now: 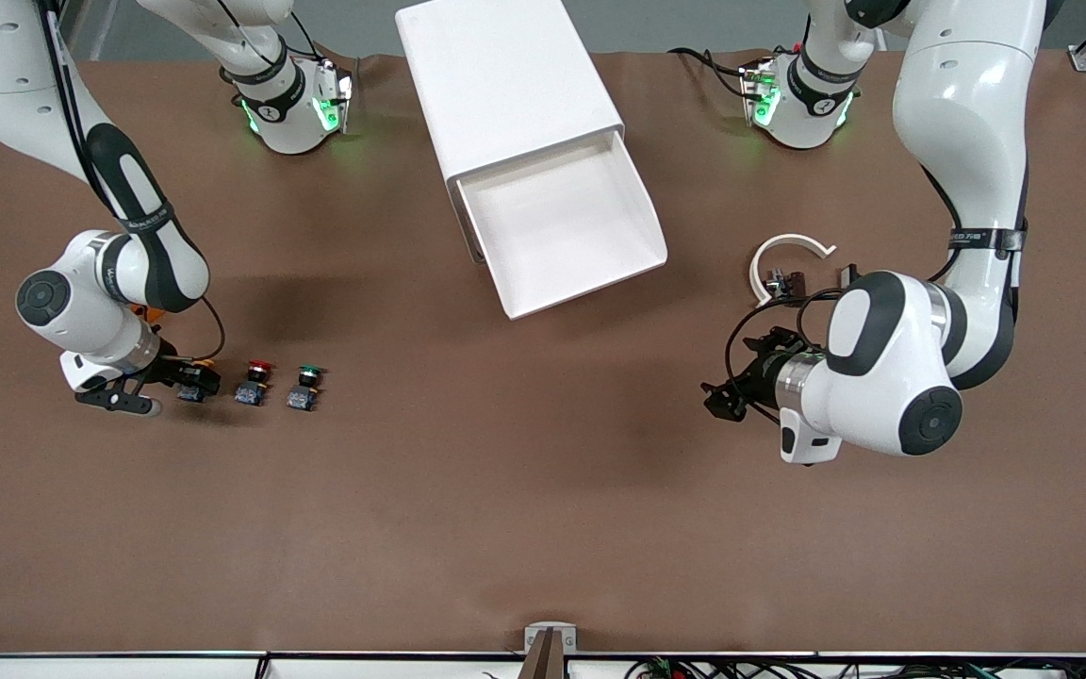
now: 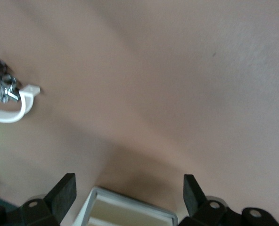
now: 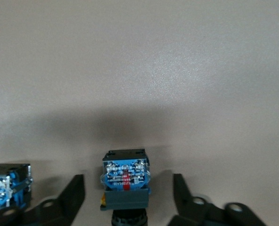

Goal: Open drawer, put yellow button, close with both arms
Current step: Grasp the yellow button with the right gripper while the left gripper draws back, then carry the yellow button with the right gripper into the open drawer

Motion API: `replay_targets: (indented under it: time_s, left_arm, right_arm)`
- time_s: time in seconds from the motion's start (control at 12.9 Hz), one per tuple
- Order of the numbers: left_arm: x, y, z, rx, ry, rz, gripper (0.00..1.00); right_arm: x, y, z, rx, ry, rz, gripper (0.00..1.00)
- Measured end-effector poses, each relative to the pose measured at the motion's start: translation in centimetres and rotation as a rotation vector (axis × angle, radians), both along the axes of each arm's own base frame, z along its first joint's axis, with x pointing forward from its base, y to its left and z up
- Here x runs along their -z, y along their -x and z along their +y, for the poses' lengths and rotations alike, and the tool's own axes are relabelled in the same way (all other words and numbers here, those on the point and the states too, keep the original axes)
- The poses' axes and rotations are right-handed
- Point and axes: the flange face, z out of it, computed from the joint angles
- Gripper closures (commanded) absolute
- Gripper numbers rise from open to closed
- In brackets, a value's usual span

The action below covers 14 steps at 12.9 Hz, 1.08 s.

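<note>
The drawer is pulled out of the top of the white cabinet, and its wide white tray holds nothing. The yellow button lies on its side at the right arm's end of the table, in a row with two other buttons. My right gripper is low around it. In the right wrist view the button's blue base sits between the open fingers with a gap on each side. My left gripper hangs open over bare table with nothing in it.
A red-capped button and a green-capped button lie next to the yellow one, toward the table's middle. A white C-shaped ring with a small metal piece lies near the left arm.
</note>
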Motion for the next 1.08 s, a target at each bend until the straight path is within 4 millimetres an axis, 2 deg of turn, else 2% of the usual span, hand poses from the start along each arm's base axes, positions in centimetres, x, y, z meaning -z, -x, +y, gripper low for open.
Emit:
replay_targets:
  time_s: [0.39, 0.46, 0.54, 0.62, 0.7, 0.77, 0.93, 1.01, 1.08]
  left_arm:
    - [0.5, -0.3, -1.1, 0.037, -0.003, -0.136, 0.0]
    - [0.3, -0.2, -0.9, 0.047, 0.006, -0.174, 0.0]
    - [0.0, 0.2, -0.7, 0.065, 0.016, -0.215, 0.0]
    - [-0.2, 0.7, -0.6, 0.093, 0.025, -0.25, 0.0]
    - [-0.4, 1.3, -0.7, 0.124, 0.021, -0.277, 0.0]
    - [-0.5, 1.9, -0.8, 0.156, 0.001, -0.301, 0.0]
    - [-1.0, 2.9, -2.0, 0.197, -0.019, -0.329, 0.0]
    - [-1.3, 3.4, -2.9, 0.217, -0.023, -0.338, 0.0]
    - [-1.6, 3.7, -3.7, 0.236, -0.028, -0.348, 0.0]
  right_arm:
    - [0.1, 0.0, -0.6, -0.005, -0.003, 0.024, 1.0]
    - [-0.6, -0.3, -0.5, -0.003, -0.01, 0.046, 1.0]
    - [-2.4, -1.1, -0.3, 0.007, -0.019, 0.072, 1.0]
    - [-5.2, -2.2, 0.5, 0.029, -0.031, 0.105, 1.0]
    - [-9.0, -3.2, 2.1, 0.054, -0.04, 0.141, 1.0]
    - [-13.6, -4.0, 4.6, 0.077, -0.044, 0.17, 1.0]
    - [-23.0, -4.6, 11.6, 0.154, -0.045, 0.222, 1.0]
    - [-27.1, -4.3, 15.8, 0.214, -0.071, 0.252, 1.0]
    - [-30.3, -3.7, 19.9, 0.267, -0.104, 0.28, 1.0]
